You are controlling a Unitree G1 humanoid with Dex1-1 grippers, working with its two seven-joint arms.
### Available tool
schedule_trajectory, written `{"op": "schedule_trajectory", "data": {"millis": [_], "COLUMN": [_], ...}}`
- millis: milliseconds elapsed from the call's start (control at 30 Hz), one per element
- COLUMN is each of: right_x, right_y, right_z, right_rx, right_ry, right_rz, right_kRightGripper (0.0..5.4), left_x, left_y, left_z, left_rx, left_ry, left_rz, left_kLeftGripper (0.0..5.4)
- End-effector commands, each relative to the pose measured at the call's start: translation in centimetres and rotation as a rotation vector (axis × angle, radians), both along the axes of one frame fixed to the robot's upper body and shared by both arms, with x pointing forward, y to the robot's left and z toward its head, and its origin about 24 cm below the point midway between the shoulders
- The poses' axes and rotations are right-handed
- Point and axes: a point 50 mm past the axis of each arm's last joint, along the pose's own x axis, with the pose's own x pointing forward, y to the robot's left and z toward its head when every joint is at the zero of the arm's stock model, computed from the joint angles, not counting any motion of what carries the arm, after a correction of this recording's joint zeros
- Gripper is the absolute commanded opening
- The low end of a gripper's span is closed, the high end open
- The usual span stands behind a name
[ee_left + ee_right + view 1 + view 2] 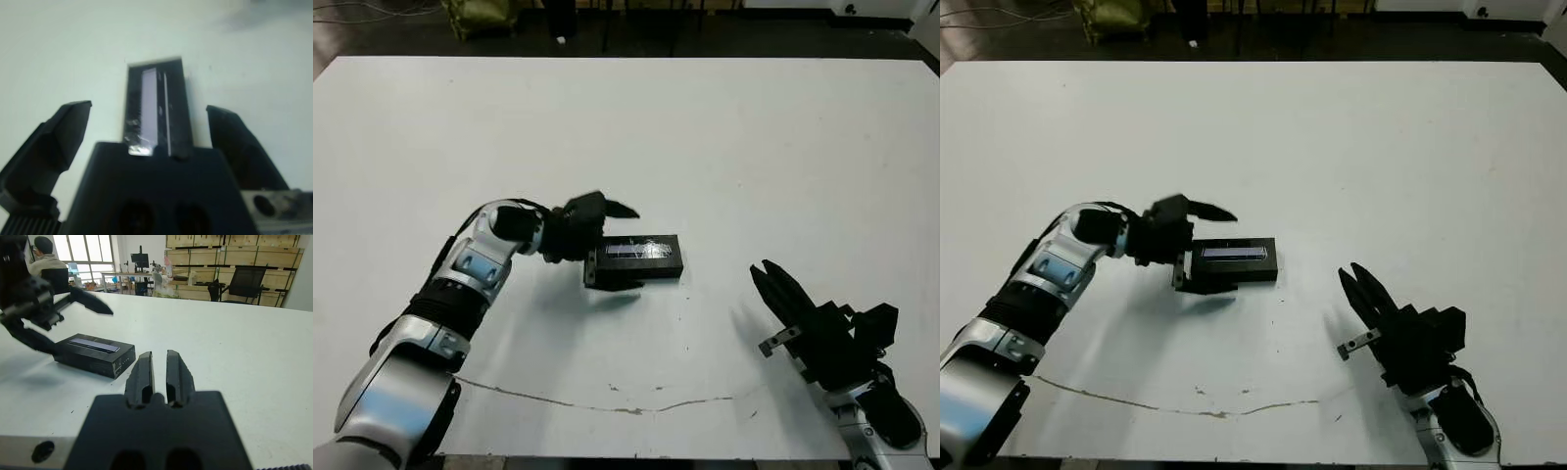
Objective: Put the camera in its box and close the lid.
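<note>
With the lid [642, 251] already seated on the box [93, 358] at mid-table [724, 147], we keep the left claw [603, 243] spread wide, holding nothing, and lift clear without dragging it; the right claw [159, 374] rests nearly shut, empty.

Even bright overhead light; soft shadows on white table [724, 147]; left wrist view blurred; windows [88, 252] glare.

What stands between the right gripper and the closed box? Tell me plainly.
Nothing visible. Only bare white table lies between the right gripper and the box, whose lid is already on. The left gripper sits at the box's far end, fingers spread beside it.
</note>
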Motion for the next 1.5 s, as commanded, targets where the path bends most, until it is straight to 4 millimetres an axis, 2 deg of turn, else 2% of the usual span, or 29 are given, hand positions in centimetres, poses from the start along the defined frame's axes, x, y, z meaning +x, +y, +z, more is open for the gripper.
{"op": "schedule_trajectory", "data": {"millis": [33, 267, 367, 433, 500, 567, 633, 767, 900, 1200, 1500], "right_x": [-0.1, -0.2, -0.3, -0.3, -0.4, -0.4, -0.3, -0.3, -0.5, -0.5, -0.7], "right_y": [-0.2, 0.2, 0.2, 0.4, 0.5, 0.7, 0.7, 0.7, 0.9, 0.9, 0.9], "right_z": [-0.5, -0.5, -0.7, -0.7, -0.7, -0.8, -0.9, -1.0, -0.9, -1.0, -0.9], "right_rx": [-0.006, -0.004, 0.001, 0.002, 0.001, 0.011, 0.014, 0.011, 0.014, 0.017, 0.019], "right_ry": [0.022, 0.03, 0.022, 0.015, 0.012, 0.015, 0.013, 0.022, 0.031, 0.032, 0.02], "right_rz": [-0.001, -0.009, -0.006, -0.003, -0.011, -0.011, -0.006, -0.016, -0.036, -0.036, -0.029], "right_kRightGripper": [0.0, 0.0, 0.0, 0.0, 0.0, 0.0, 0.0, 0.0, 0.0, 0.0, 0.0], "left_x": [-0.4, -1.2, -2.2, -2.9, -3.8, -4.7, -5.5, -7.0, -8.2, -9.3, -8.8], "left_y": [1.1, 3.5, 5.1, 5.5, 5.4, 4.7, 3.9, 1.9, -0.6, -4.7, -7.0], "left_z": [-0.2, 1.4, 1.9, 1.9, 1.4, 0.7, 0.0, -1.1, -2.2, -3.9, -4.3], "left_rx": [-0.014, -0.193, -0.334, -0.398, -0.449, -0.498, -0.509, -0.472, -0.469, -0.481, -0.47], "left_ry": [0.015, 0.05, 0.085, 0.089, 0.044, 0.0, -0.02, -0.042, 0.014, 0.125, 0.118], "left_rz": [0.006, 0.081, 0.256, 0.384, 0.547, 0.692, 0.751, 0.76, 0.794, 0.867, 0.988], "left_kLeftGripper": [5.38, 5.38, 5.38, 5.38, 5.14, 4.74, 4.25, 3.28, 2.28, 0.06, 0.03]}}
